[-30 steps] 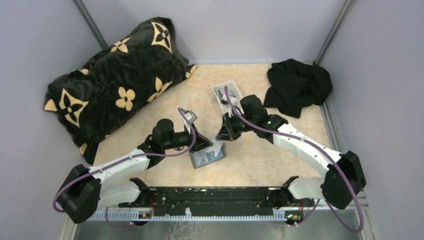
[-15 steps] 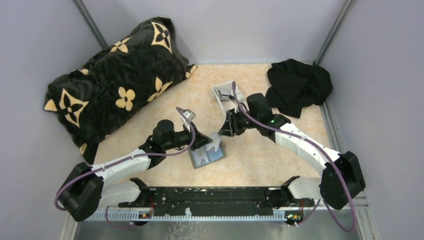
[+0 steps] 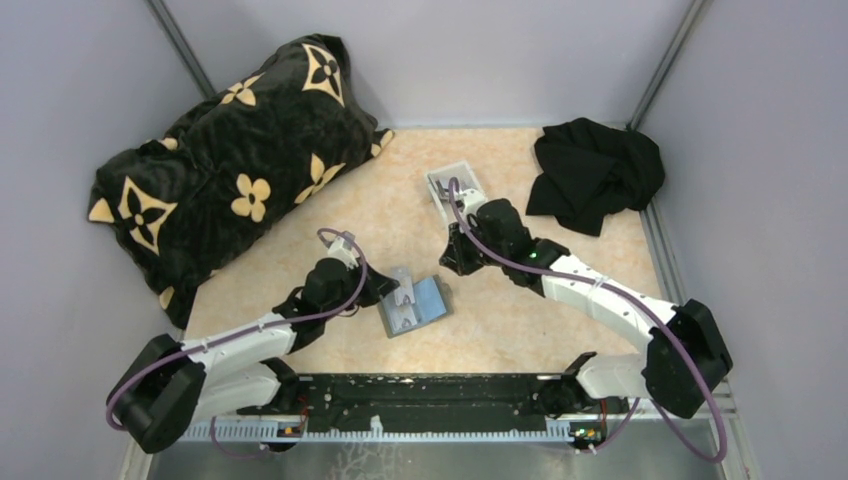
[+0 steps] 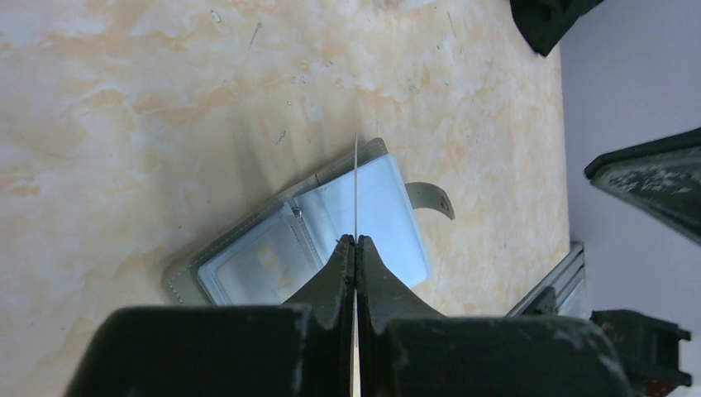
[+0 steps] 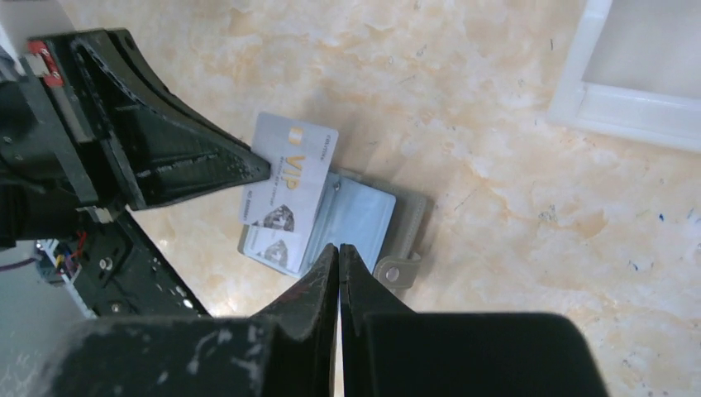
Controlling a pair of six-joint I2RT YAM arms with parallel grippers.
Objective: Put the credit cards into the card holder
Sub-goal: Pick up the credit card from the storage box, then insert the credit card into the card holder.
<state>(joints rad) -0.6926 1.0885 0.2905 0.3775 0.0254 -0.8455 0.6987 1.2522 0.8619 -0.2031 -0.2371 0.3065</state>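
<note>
The card holder (image 3: 428, 303) lies open and flat on the table between the arms, its strap (image 4: 431, 197) to one side. One credit card (image 5: 266, 250) shows in a clear pocket of the holder. My left gripper (image 3: 398, 292) is shut on another credit card (image 5: 289, 175), a silvery one marked VIP, tilted over the holder's pocket panel (image 4: 248, 265). From the left wrist this card (image 4: 355, 186) is edge-on ahead of the left gripper (image 4: 355, 240). My right gripper (image 5: 339, 246) is shut and empty, just beyond the holder (image 5: 368, 219).
A small white tray (image 3: 455, 183) stands behind the right gripper (image 3: 450, 265); its rim (image 5: 616, 106) is in the right wrist view. A black cloth (image 3: 595, 172) lies at the back right and a black patterned cushion (image 3: 230, 165) fills the back left.
The right gripper let go of the card and pulled back from it, then shut. The left gripper closed on the card and swung it down to the left over the holder.
</note>
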